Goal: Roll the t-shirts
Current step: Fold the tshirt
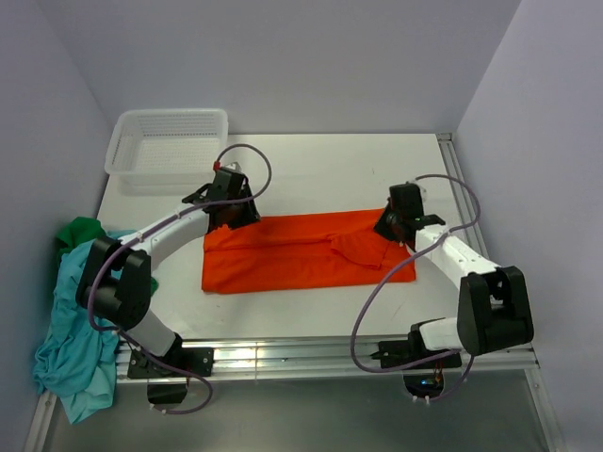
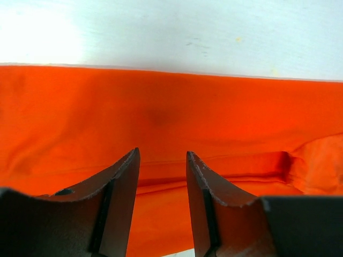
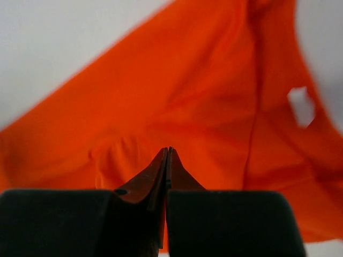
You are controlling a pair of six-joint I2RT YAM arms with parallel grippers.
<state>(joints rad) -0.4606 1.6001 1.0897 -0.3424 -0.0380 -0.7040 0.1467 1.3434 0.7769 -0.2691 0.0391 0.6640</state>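
**Two arms bend over an orange shirt**

We see a bright orange-red cloth t-shirt lying folded into a long flat band across the middle of the white desk, its length running left to right. The left gripper hovers at the band's far left corner, released, its two dark fingers standing apart over the cloth with nothing between them. The right gripper is at the band's far right end, clenched, its fingertips pressed together above the fabric. They do not nip any cloth. Just left of that gripper, a loose fold of the shirt lies doubled over the band.

A crumpled teal-blue t-shirt and a dark green t-shirt lie bunched at the desk's left edge, beside the left arm and well apart from the orange one. A white plastic mesh basket stands in the far left corner of the desk, behind the left gripper.
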